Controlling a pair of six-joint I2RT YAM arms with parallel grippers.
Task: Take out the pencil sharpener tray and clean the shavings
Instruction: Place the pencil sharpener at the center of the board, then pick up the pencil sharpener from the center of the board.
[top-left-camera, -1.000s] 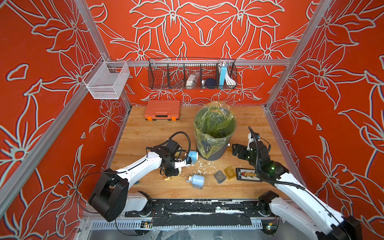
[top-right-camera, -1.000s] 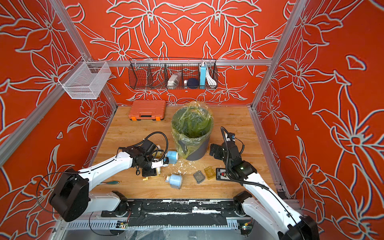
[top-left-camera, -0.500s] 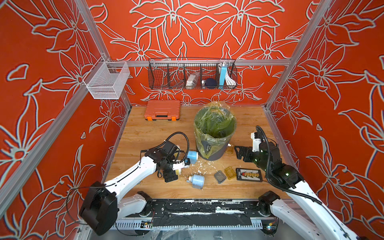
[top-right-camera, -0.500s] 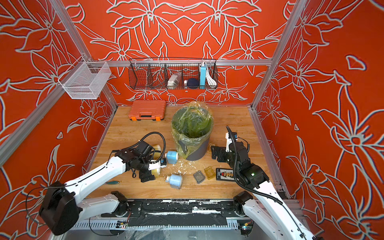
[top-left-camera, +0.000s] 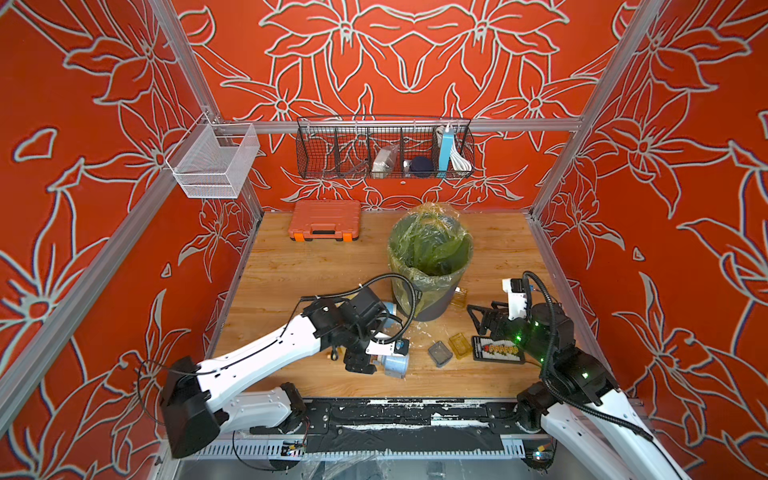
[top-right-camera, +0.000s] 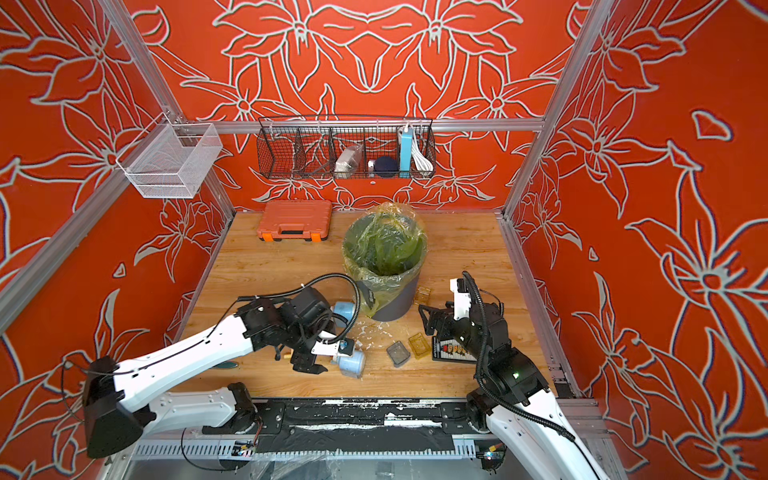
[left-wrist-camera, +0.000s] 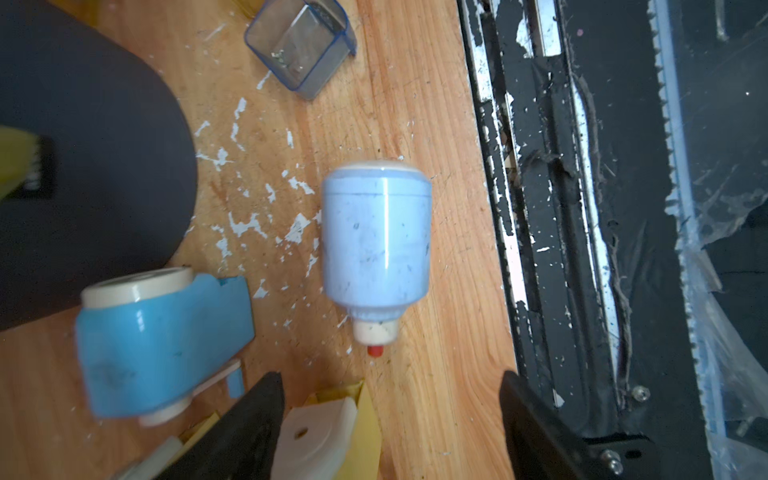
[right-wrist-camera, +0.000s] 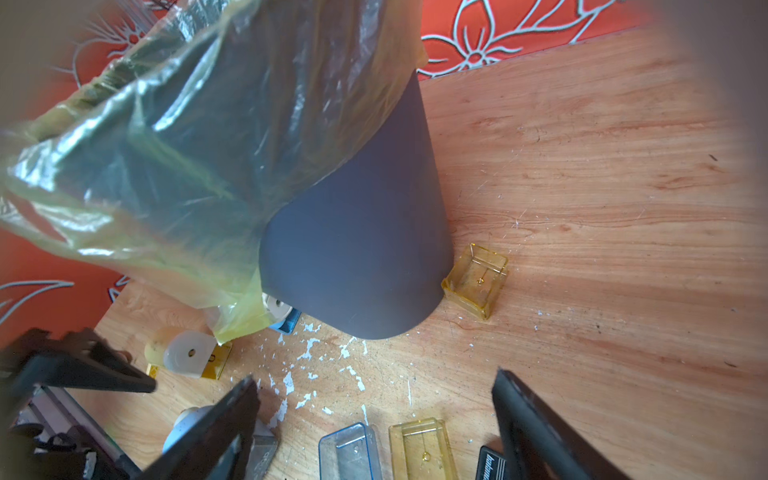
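Pale-blue sharpener (top-left-camera: 395, 366) at the bin's (top-left-camera: 428, 309) six o'clock looks light, slick, roll-prone, so pinch mid-barrel; both arms' jaws gape empty.

White shavings (right-wrist-camera: 309, 348) lie scattered before the grey bin (right-wrist-camera: 357, 232).

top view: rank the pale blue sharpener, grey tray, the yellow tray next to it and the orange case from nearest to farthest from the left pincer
1. pale blue sharpener, lying right beside the left pincer
2. grey tray, past the sharpener
3. yellow tray, just beyond the grey one
4. orange case, far off at the back
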